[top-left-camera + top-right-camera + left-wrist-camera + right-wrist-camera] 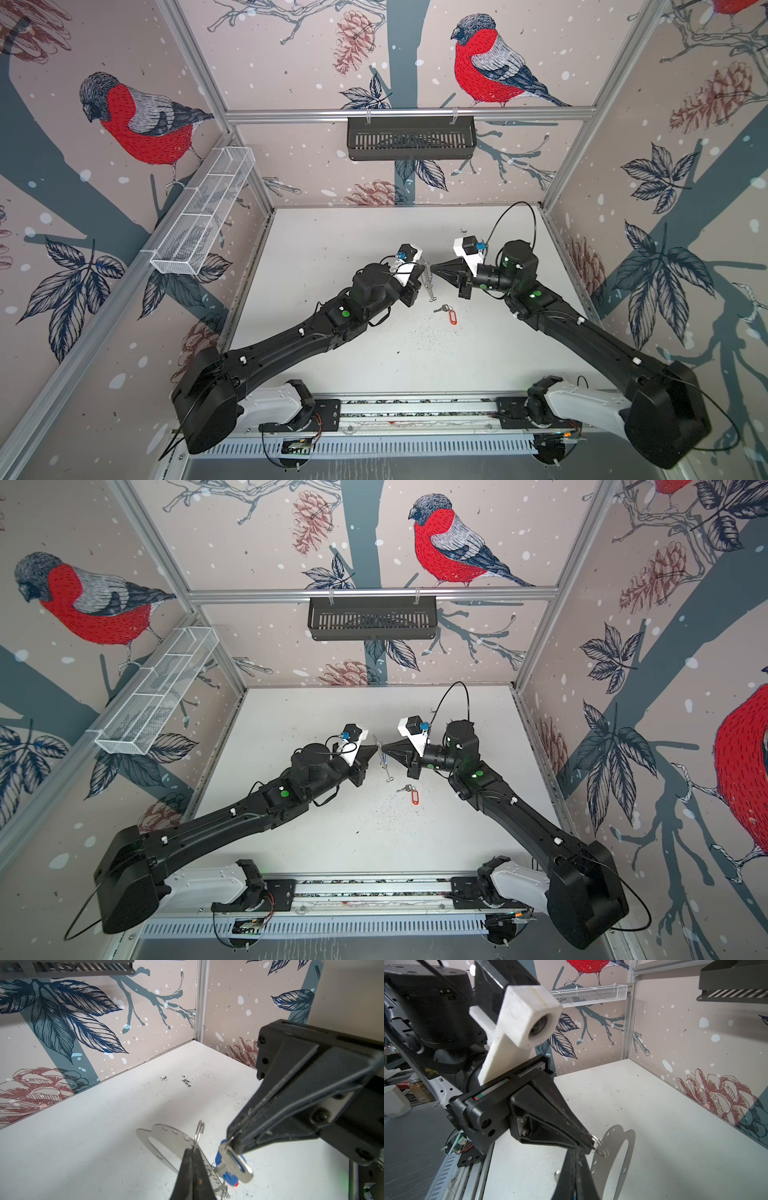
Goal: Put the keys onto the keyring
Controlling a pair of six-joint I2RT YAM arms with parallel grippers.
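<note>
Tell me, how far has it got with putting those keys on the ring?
Nothing looks threaded yet. In hand: the left gripper pinches a small ring on the keyring, held upright, while the right gripper grips the blue-tagged key beside it. Left: thread that key, then the red-tagged key lying on the table.

A white bench (332,249) forms the floor of an aluminium-framed booth. It is scuffed and dotted with dark specks (186,1081) toward a back corner. The walls carry wallpaper of red-breasted bullfinches (486,62), pine cones (353,41) and dark blue leaves (660,174). A black slotted basket (411,139) hangs from the rear crossbar (291,114). A white wire-mesh basket (203,216), split into compartments, sits on the left wall's rail. A slotted grey duct (374,446) runs along the front edge.
</note>
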